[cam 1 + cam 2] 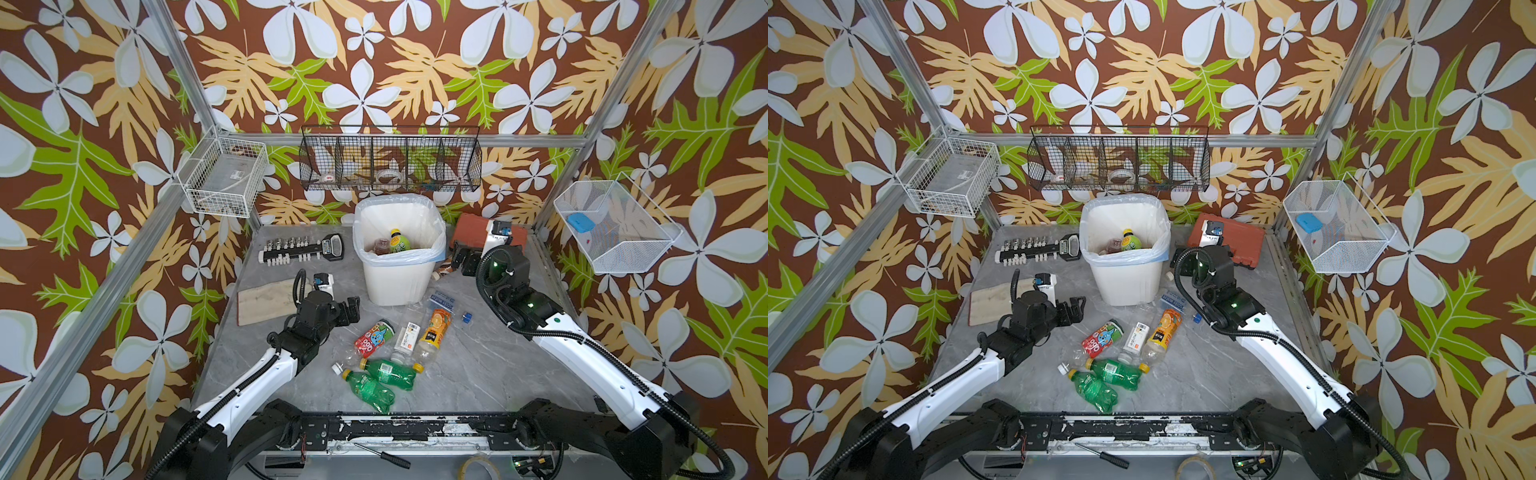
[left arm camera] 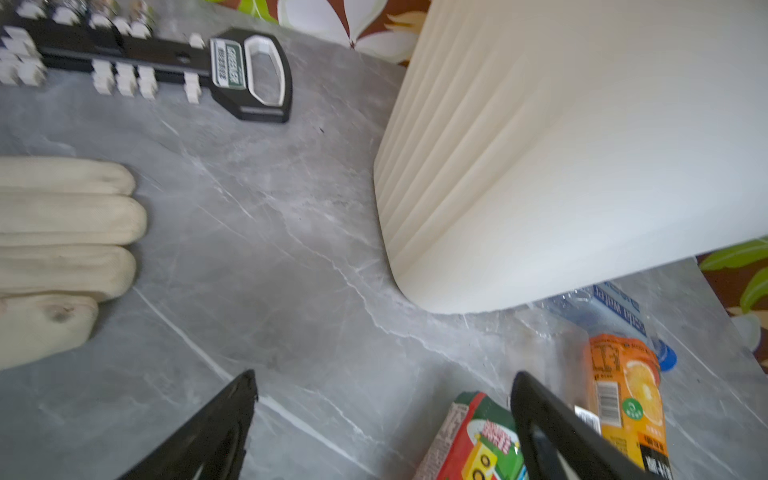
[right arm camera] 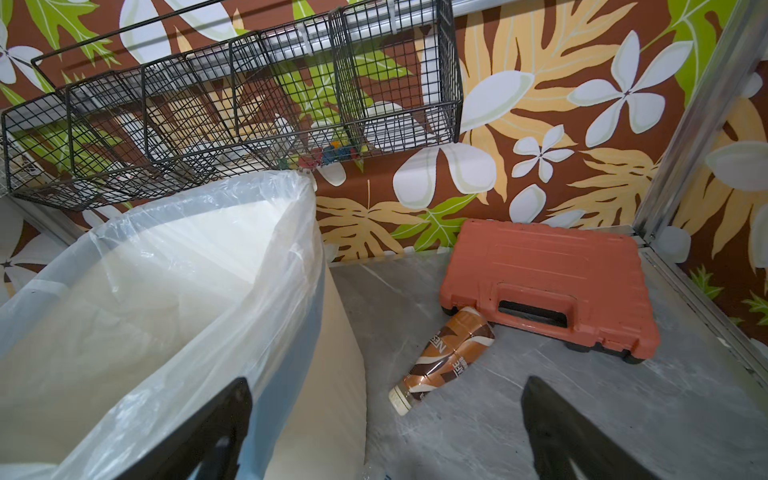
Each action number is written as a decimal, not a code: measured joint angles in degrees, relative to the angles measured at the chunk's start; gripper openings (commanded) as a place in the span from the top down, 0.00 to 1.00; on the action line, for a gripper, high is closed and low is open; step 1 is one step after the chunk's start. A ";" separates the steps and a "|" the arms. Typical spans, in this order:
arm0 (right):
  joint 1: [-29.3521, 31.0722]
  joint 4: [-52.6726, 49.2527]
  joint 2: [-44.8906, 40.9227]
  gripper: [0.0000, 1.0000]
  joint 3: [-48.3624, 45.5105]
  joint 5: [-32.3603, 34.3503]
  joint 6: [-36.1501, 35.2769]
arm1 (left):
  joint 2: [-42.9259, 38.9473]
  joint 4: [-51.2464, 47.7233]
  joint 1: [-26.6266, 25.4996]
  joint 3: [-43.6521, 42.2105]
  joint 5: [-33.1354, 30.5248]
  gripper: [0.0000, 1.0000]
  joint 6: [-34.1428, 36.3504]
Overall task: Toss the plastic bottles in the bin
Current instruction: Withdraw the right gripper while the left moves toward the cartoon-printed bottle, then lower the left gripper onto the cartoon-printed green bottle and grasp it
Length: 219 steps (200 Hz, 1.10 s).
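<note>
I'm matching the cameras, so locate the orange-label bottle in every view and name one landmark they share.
In a top view: the orange-label bottle lies just in front of the bin.
In a top view: the orange-label bottle lies in the same spot before the bin.
Left wrist: the orange-label bottle is close by, beside the red-label bottle, near the bin's base.
Right wrist: not in it.
Shared landmark: the bin, visible in all four.

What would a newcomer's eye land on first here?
The loud flowered wallpaper on all the walls hits first. Then comes the white bin at the back middle of the table, and the bottles lying scattered in front of it.
</note>
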 measured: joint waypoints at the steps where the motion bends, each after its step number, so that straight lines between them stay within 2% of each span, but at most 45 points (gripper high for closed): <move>1: 0.00 0.00 0.02 0.01 0.00 0.00 0.00 | -0.04 -0.17 -0.04 -0.02 0.22 0.04 -0.07; 24: 0.00 0.39 0.37 0.00 -0.28 -0.09 0.17 | -0.57 -2.10 -1.42 -0.57 2.93 0.04 -1.33; 49: 0.00 0.37 0.48 0.01 -0.70 -0.09 0.20 | 0.79 -3.80 -5.35 -0.72 3.63 0.04 -2.71; 114: -0.11 1.09 -0.42 0.00 -1.68 0.15 0.17 | 8.66 -9.62 -16.72 2.97 -2.75 0.04 -2.29; 172: -0.22 1.64 -1.09 0.01 -2.60 0.68 0.15 | 14.14 -12.87 -20.87 5.46 -7.52 0.04 -0.26; 219: -0.26 1.64 -1.70 0.00 -3.02 1.62 0.13 | 18.99 -14.08 -21.24 6.84 -11.08 0.03 0.81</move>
